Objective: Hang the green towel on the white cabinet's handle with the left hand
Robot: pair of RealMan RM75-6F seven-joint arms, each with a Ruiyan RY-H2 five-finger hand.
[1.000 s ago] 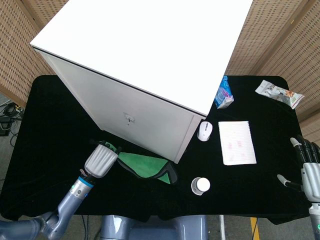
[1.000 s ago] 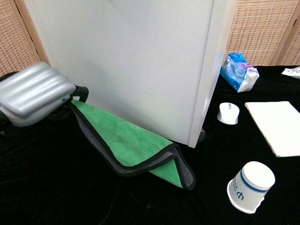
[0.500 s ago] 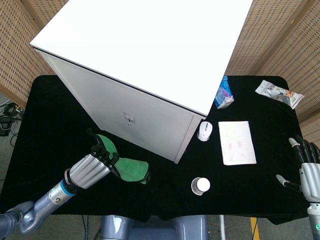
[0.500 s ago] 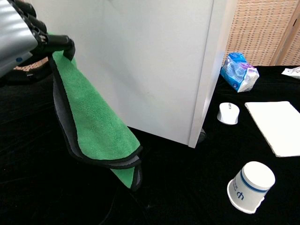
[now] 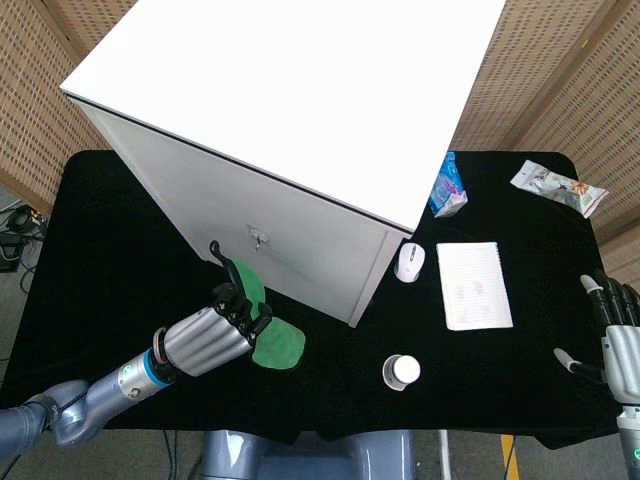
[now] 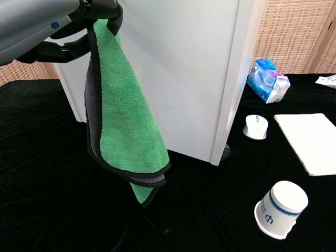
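Black tabletop (image 5: 100,260): left hand (image 5: 215,330) grips the green towel (image 6: 126,126), which hangs free below it, just short of the cabinet handle (image 5: 258,238). Right hand (image 5: 615,335) idle, fingers apart. Risk — folded cloth slides off the small handle.

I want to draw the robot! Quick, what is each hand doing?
Left hand: holding the green fluffy towel with the dark edge, lifted off the table.
Right hand: open, holding nothing.
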